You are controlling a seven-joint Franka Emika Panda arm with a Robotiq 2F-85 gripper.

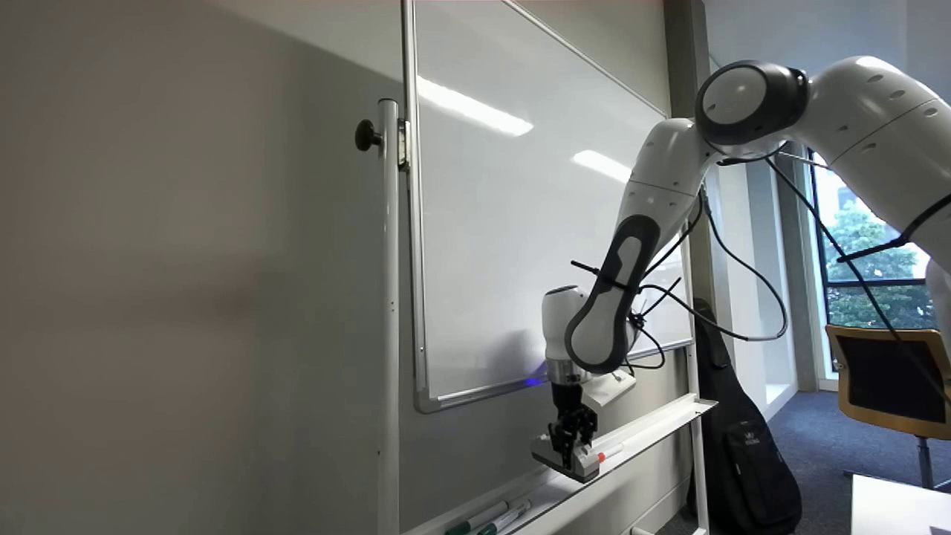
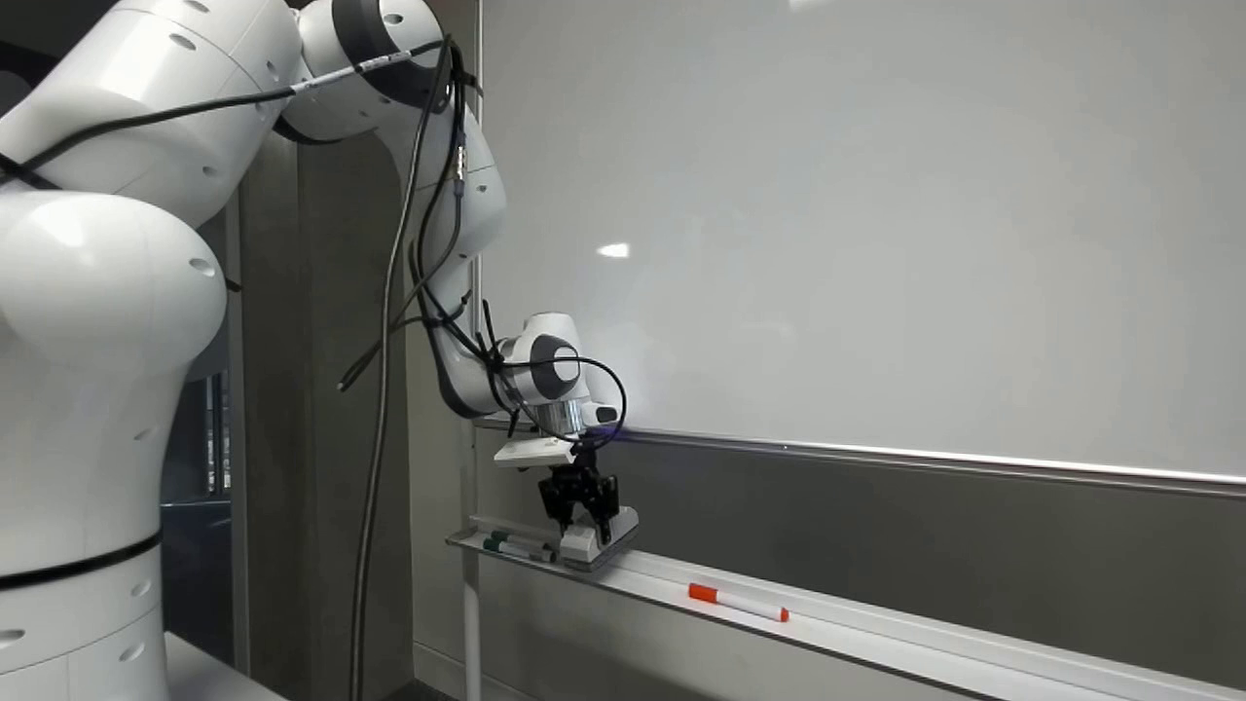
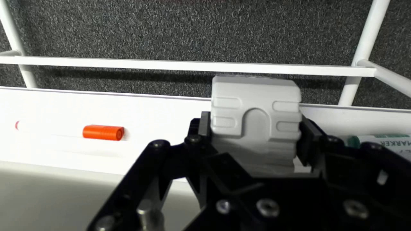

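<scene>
Down at the tray [image 2: 876,638], the gripper [image 2: 586,531] clasps a grey eraser [image 3: 256,123] between its fingers [image 3: 310,138] (orange-capped marker [image 2: 739,604] lying nearby).

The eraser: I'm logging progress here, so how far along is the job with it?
Looks done: the grasp, with the gripper having its fingers on both sides of the eraser. In hand: the eraser, over the tray; whether it touches the tray, I can't tell. Left, probably: letting go, since the fingers are closed on it.
</scene>
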